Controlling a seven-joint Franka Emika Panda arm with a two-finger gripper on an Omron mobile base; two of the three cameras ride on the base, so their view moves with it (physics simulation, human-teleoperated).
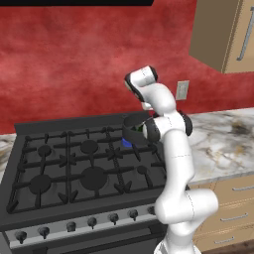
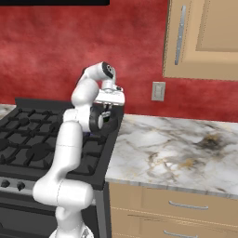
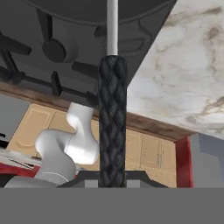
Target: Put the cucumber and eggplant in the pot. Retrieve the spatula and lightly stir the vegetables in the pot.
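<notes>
Black textured handle: the spatula [image 3: 112, 122] is seen upright in the hand view, its thin pale silver shaft running up from the dark woven grip toward the pot; the blade is hidden.
Gripper: pressed shut on the spatula handle, as seen in the hand view; in the right base view the gripper [image 2: 108, 110] is seen pointing down over the pot, its tips hidden behind the arm.
Pot: the dark round pot [image 1: 133, 130] is seen on the stove's rear right burner, partly hidden by the arm; its dark rim [image 3: 96, 11] is seen at the top of the hand view.
Stove: the black gas stove [image 1: 74, 168] is seen with cast grates and a row of knobs along its front.
Counter: the marble counter [image 2: 176, 153] is seen just beside the stove, on the stove's right.
Cucumber, eggplant: neither can be made out; the pot's inside is hidden.
</notes>
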